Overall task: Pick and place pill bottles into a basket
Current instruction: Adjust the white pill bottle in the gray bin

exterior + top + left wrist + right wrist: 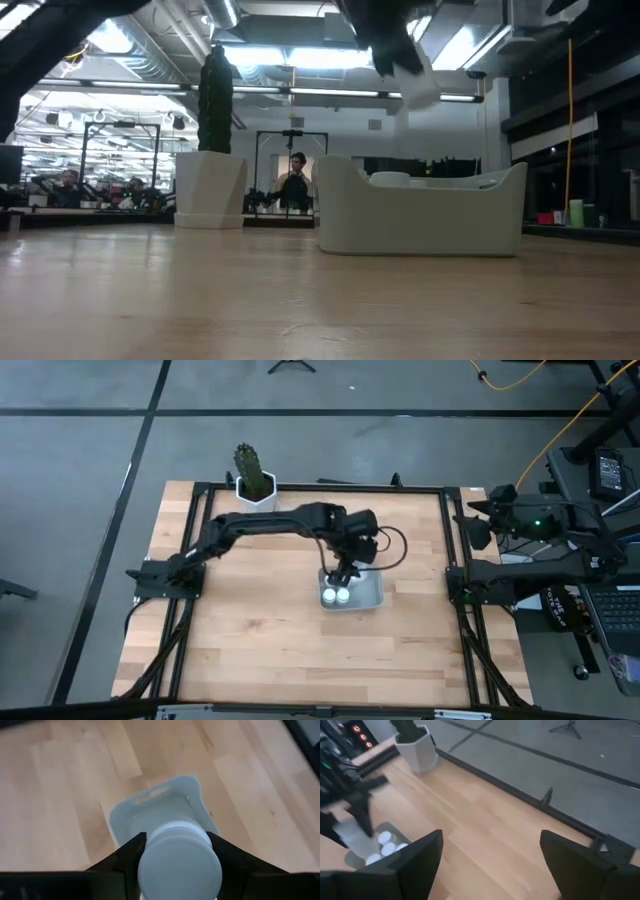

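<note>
My left gripper (341, 572) hangs over the pale grey-blue basket (365, 592) near the table's middle, shut on a white pill bottle (180, 862). In the left wrist view the basket (165, 805) lies right below the bottle. In the low view the gripper (398, 48) and bottle (420, 88) are well above the basket's rim (420, 190). White-capped bottles (336, 596) stand on the floor of the basket at its left end; they also show in the right wrist view (384, 845). My right gripper (490, 865) is open and empty, parked at the table's right edge (480, 525). My left gripper pinches the bottle by its round side (145, 851) between the two fingers, one on each side. The fingers come from above, pointing down. The bottle is lifted clear above the basket, one round end toward the wrist camera.
A white hexagonal pot with a green cactus (254, 478) stands at the table's far edge, left of centre. A black frame (455, 575) runs round the tabletop. Bare wood lies left of and nearer than the basket. People show in the room beyond (296, 185).
</note>
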Robot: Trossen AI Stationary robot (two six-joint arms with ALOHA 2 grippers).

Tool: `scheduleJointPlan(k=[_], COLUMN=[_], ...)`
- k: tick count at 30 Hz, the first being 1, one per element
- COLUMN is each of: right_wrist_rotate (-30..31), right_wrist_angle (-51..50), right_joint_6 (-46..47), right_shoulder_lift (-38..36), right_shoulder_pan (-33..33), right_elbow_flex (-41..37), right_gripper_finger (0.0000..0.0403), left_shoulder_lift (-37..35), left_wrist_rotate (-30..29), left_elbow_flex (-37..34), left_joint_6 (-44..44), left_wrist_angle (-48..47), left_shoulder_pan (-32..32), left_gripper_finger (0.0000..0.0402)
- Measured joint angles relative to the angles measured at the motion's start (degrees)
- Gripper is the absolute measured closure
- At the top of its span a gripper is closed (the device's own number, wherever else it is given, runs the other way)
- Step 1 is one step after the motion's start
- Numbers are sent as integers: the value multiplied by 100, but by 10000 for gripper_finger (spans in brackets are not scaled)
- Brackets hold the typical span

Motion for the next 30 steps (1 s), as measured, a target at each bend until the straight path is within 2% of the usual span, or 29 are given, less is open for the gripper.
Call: scheduleJointPlan(k=[11,21,30], right_wrist_rotate=[-454,-1074,-1233], right_wrist_angle=[477,1356,1647], right_joint_6=[-92,-85,-87], right_shoulder_lift=[17,16,27], right_shoulder_pan=[-2,0,0], right_elbow_flex=[-638,-1412,-1483], right_gripper_finger=[69,69,69], left_shoulder_lift=[777,990,1419], left_wrist_rotate=[-91,-57,122], left_elbow_flex=[0,0,0], left_joint_6=[414,681,815], left_wrist_angle=[312,453,669], left_shoulder_pan=[-255,-312,-293], left_gripper_finger=[233,233,233])
